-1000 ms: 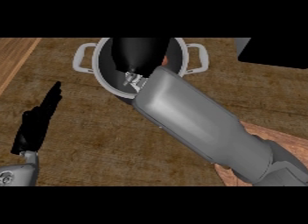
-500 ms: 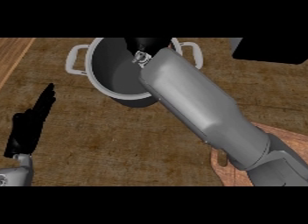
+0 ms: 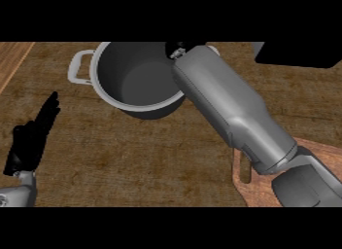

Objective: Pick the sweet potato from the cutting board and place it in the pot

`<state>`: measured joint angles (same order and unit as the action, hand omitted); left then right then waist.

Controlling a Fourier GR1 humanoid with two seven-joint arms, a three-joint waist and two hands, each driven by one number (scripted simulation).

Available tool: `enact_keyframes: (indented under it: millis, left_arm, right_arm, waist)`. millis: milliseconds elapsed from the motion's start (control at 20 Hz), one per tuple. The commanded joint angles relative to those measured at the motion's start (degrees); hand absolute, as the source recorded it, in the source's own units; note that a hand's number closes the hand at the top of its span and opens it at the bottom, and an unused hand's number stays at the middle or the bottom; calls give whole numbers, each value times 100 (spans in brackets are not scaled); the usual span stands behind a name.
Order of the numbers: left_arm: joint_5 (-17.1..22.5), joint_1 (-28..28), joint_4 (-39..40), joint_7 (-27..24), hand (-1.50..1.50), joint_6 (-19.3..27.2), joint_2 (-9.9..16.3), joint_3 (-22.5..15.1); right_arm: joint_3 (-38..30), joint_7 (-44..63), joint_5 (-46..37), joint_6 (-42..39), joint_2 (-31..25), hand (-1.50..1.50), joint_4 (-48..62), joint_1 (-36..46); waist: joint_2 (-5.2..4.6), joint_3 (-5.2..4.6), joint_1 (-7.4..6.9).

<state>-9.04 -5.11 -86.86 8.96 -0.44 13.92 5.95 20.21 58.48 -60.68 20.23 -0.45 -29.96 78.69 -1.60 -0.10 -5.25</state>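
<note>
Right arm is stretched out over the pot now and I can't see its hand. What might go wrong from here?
1. The grey right forearm reaches over the grey metal pot's right side and its hand is out of view, so whether the sweet potato is over the opening cannot be checked; it might land outside.
2. The forearm crosses close to the rim, so pulling back could nudge the pot.
3. The brown wooden cutting board lies under the elbow and could be shifted.

Grey pot [image 3: 134, 78], brown wood-grain counter [image 3: 131, 155], black left hand [image 3: 32, 138]
</note>
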Motion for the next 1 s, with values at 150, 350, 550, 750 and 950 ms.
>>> enact_keyframes:
  millis: [150,350,550,750,950]
  left_arm:
    - [206,131,-32,-240,0,-183,116,166]
    - [74,-58,123,-185,0,-83,27,71]
    - [243,144,58,-273,0,-232,121,205]
    - [136,-132,97,-43,0,-146,87,139]
    - [104,-71,-54,-67,0,-156,50,53]
  right_arm:
    - [-477,-248,275,1410,43,150,796,-370]
    - [-1000,-573,759,1586,43,-150,948,-171]
    - [-1311,-1344,992,1910,43,-150,1123,-249]
    - [-1358,-1670,1028,2459,44,-150,1262,-260]
    - [-1494,-1999,1144,3564,44,-150,639,-78]
  waist:
    - [-47,3,-65]
    - [-97,6,-90]
    - [-73,8,-66]
    - [-92,10,-74]
    - [-41,16,-80]
